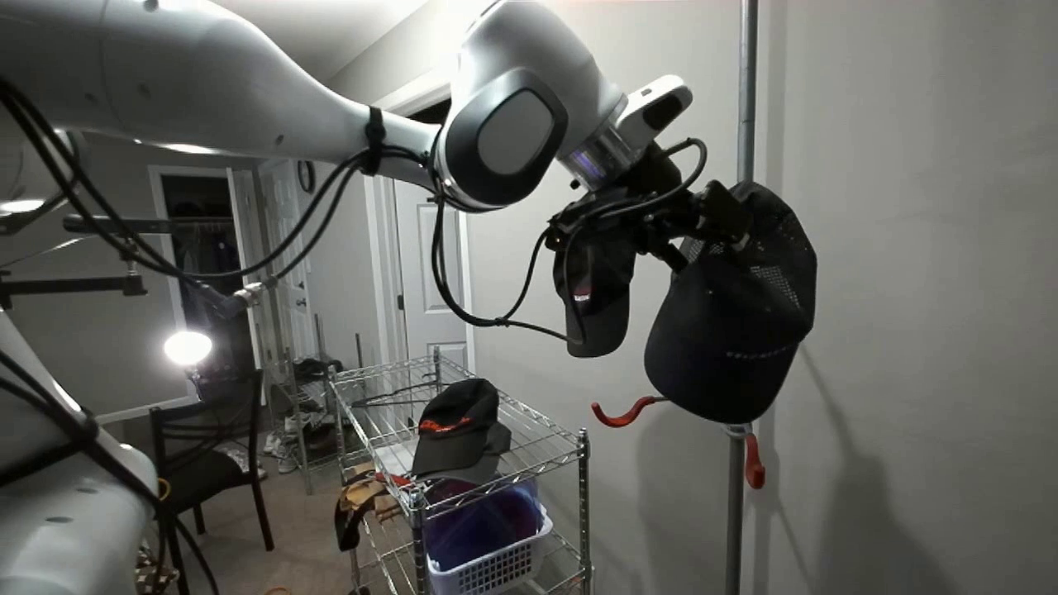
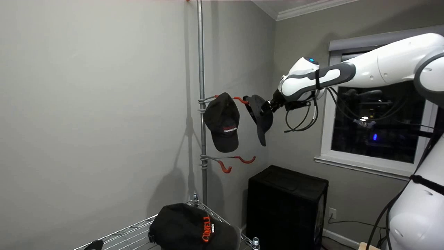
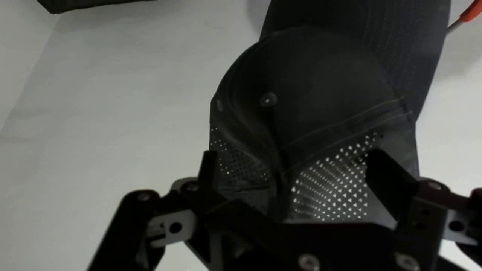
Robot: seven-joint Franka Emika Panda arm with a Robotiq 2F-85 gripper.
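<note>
Pincer (image 3: pixel 292 162): we see it spread wide, with no grip on anything that shows; whether a finger brushes cloth, we can't tell.
Mesh-backed cap (image 3: pixel 324 94): dead ahead of us, perforated crown between and just beyond the fingertips (image 3: pixel 209 165).
Crown-to-brim line: running downward, a touch tilted, brim lowest; the crown end faces us!
Upper red hook (image 2: pixel 240 100): there at that cap's opposite side from our pincer, actual contact unclear.
Second cap (image 2: pixel 222 121): brim down too, nearer the pole and apart from us.
Pole (image 2: pixel 201 69): upright at the back.
</note>
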